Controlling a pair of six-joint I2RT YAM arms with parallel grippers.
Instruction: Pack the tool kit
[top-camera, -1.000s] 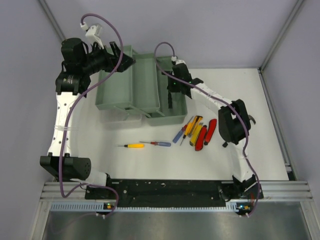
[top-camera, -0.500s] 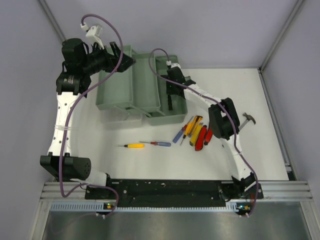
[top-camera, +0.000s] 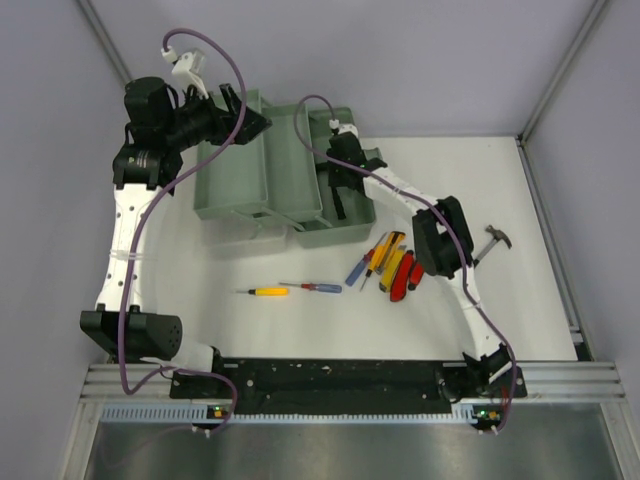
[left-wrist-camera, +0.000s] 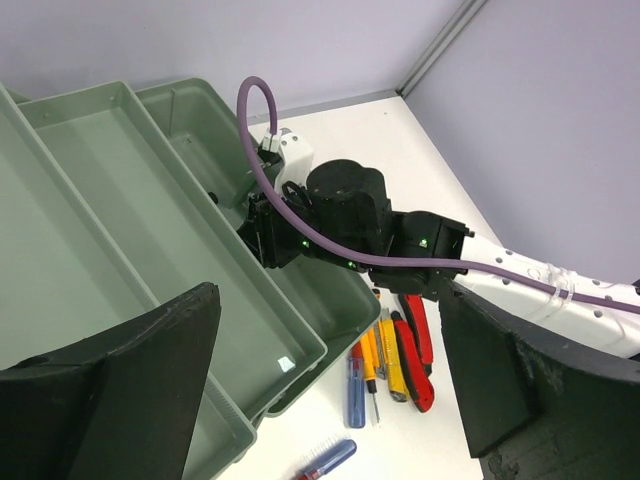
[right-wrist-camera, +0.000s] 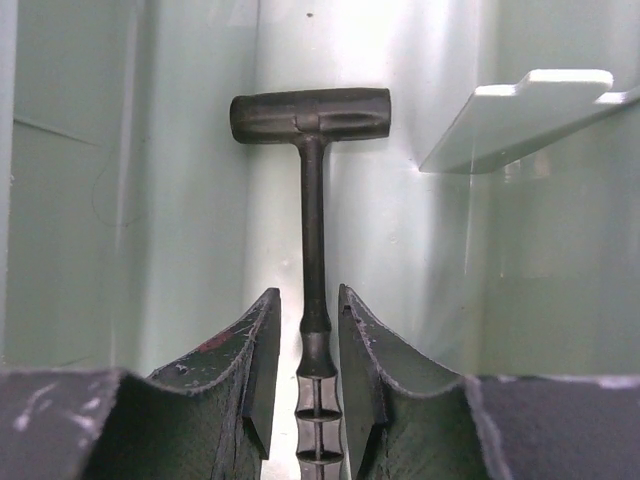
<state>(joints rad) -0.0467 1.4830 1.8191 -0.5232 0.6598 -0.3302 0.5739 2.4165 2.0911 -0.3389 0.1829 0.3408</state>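
Top external: right gripper (top-camera: 340, 200) down inside the right-hand bay of the toolbox (top-camera: 235, 190); left gripper (top-camera: 243, 122) over the far left tray, carrying nothing. Could catch the bay wall on lifting out, with so little room either side.

Left wrist: spread wide and empty above the green trays. Well apart from the right arm, yet could cross it if swung toward the screwdrivers (left-wrist-camera: 415, 340) beside the box.

Right wrist: hammer (right-wrist-camera: 313, 230) flat on the bay floor, long axis along the bay, head pointing away from the wrist, handle end between narrowly parted fingers (right-wrist-camera: 262, 350). Barely clears them; might drag or tip the hammer if raised before widening.
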